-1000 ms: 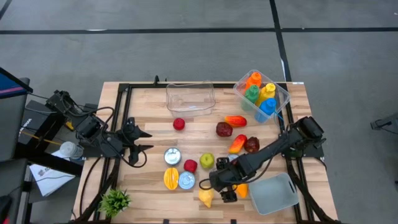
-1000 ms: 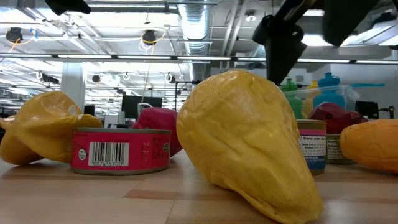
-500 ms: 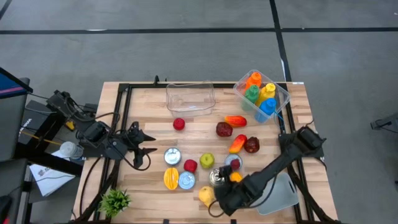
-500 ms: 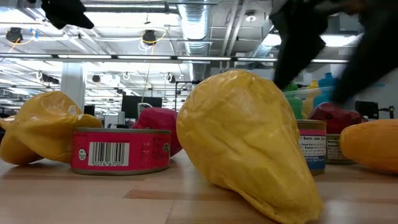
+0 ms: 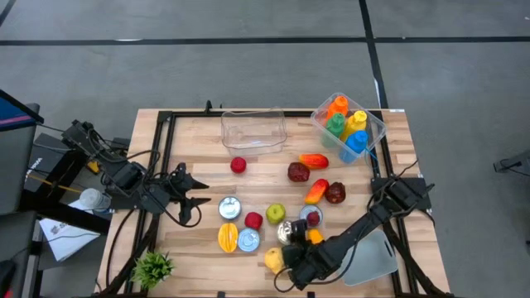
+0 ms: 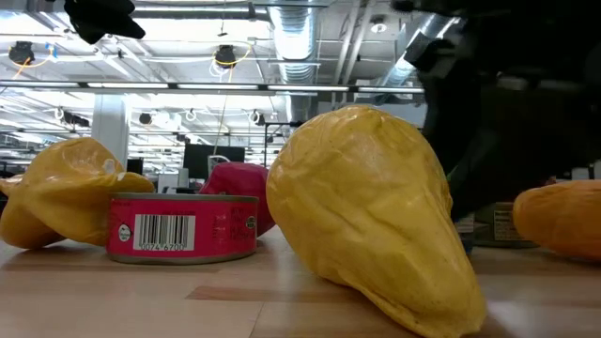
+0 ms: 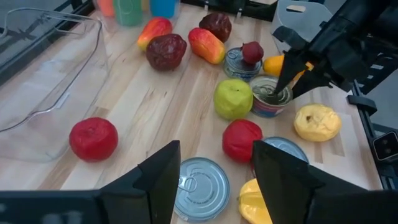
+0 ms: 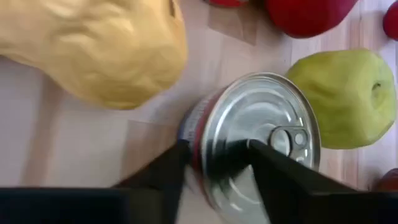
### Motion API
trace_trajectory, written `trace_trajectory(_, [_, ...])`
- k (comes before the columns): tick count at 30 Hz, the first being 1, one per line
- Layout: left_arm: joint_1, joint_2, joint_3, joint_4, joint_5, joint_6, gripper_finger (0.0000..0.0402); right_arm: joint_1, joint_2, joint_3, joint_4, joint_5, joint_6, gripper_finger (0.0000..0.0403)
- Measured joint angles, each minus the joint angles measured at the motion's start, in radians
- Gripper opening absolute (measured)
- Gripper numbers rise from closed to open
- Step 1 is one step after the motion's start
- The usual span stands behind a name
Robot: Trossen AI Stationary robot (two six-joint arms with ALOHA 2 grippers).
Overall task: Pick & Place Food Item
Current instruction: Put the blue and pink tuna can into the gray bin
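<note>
Right end effector point(image 5: 291, 240) over can point(image 5: 287, 233) on wooden table point(image 5: 207, 136).

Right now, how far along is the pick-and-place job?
Done: nothing visible; the clear bin looks empty. In hand: the right claw is down at the can beside the green apple; the left claw waits, open, at the left side. Left: lifting it and placing it.

The wooden counter point(image 5: 199, 157) carries a clear tray point(image 5: 253, 130), a bin of bottles point(image 5: 349, 125) and a grey lid point(image 5: 370, 258). Scattered cans point(image 5: 229, 208), a green apple point(image 5: 275, 214) and a yellow pear point(image 5: 274, 261) lie directly on it.
</note>
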Motion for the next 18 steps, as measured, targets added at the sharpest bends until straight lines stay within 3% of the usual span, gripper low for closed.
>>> trace_trajectory(3, [0.000,0.000,0.000,0.002,0.000,0.000,0.0182,0.003,-0.001,0.001,0.001,-0.007,0.001,0.0045])
trace_trajectory(5, [0.000,0.000,0.000,0.002,0.000,0.000,0.0180,0.003,-0.002,0.001,0.002,-0.015,0.002,0.0013])
trace_trajectory(18, [0.000,0.000,0.000,0.002,0.003,0.000,0.0176,0.006,-0.067,-0.011,-0.030,-0.040,0.031,0.0001])
